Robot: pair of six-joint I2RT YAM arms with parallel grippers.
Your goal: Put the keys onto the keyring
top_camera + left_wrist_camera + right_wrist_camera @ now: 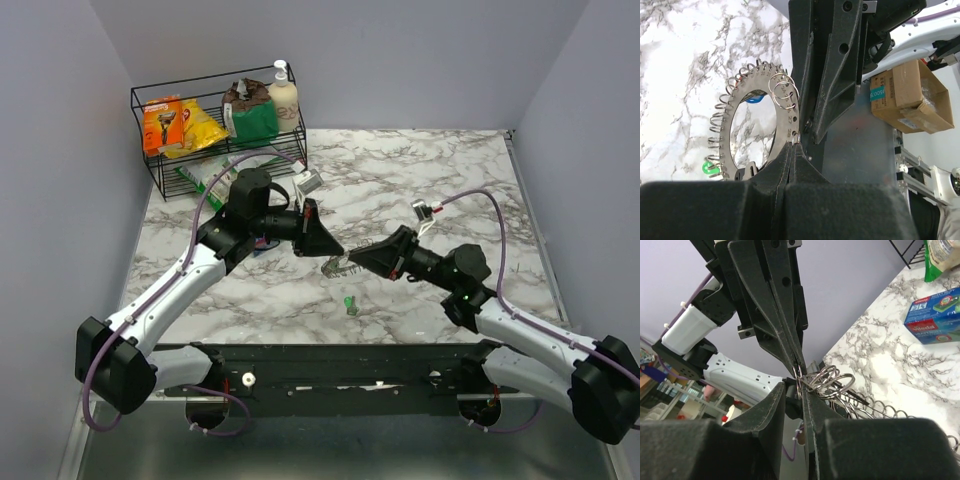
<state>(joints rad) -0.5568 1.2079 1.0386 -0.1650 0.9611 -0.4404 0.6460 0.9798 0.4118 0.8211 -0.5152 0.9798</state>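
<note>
The keyring, a big flat metal ring with wire loops round its edge, is held up off the table between two tools. The left tool is pinched shut on its rim. The right tool looks pinched shut on it too, tip to tip with the left one. No key is held. A green key lies on the table, just below the tool tips. The ring seems to be held ready. Next, one tool would have to be opened so a key can be picked up.
</note>
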